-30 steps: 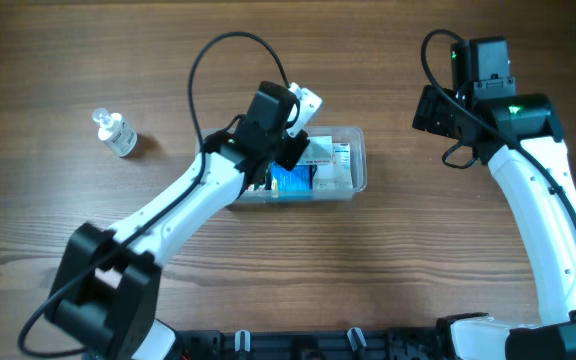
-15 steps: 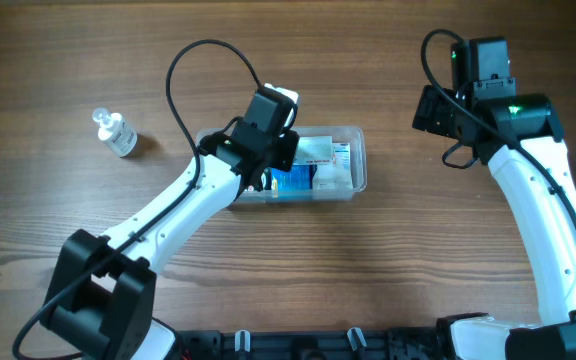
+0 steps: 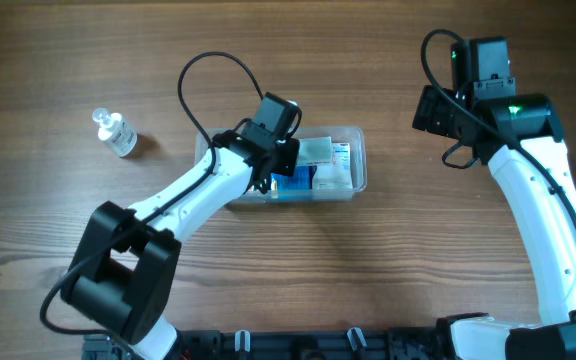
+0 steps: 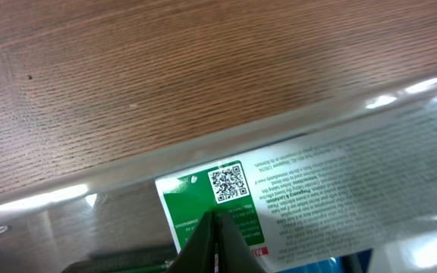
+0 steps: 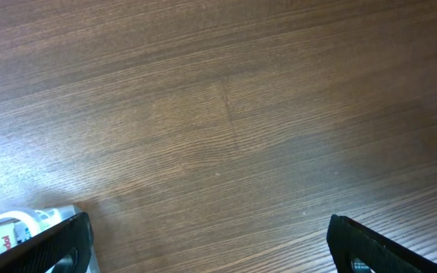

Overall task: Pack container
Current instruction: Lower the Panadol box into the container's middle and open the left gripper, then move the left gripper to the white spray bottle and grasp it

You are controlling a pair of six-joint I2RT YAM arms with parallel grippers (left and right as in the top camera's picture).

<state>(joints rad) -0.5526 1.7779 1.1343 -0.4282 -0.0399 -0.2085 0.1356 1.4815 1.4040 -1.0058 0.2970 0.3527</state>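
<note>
Container (image 3: pixel 360 165) at centre of table (image 3: pixel 388 270), boxes (image 3: pixel 323 165) inside. Left gripper (image 3: pixel 281 153) low over its left half. Small bottle (image 3: pixel 118 133) well apart, far left. Right gripper (image 3: pixel 434 110) off to right.

Left wrist: fingers (image 4: pixel 217 239) pinched together, nothing between them, tips at green-white box (image 4: pixel 302 186) behind container wall. Risk: closed tips pressing down could tilt box or shove light tub.

Right wrist: fingers (image 5: pixel 48 243) spread wide, empty; container corner at lower left.

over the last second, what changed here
The left gripper swung lower over the container's left half, its shut fingers now above the green-and-white box inside. The white piece seen at its tip is now mostly hidden. The right gripper, container and small bottle stayed put.
</note>
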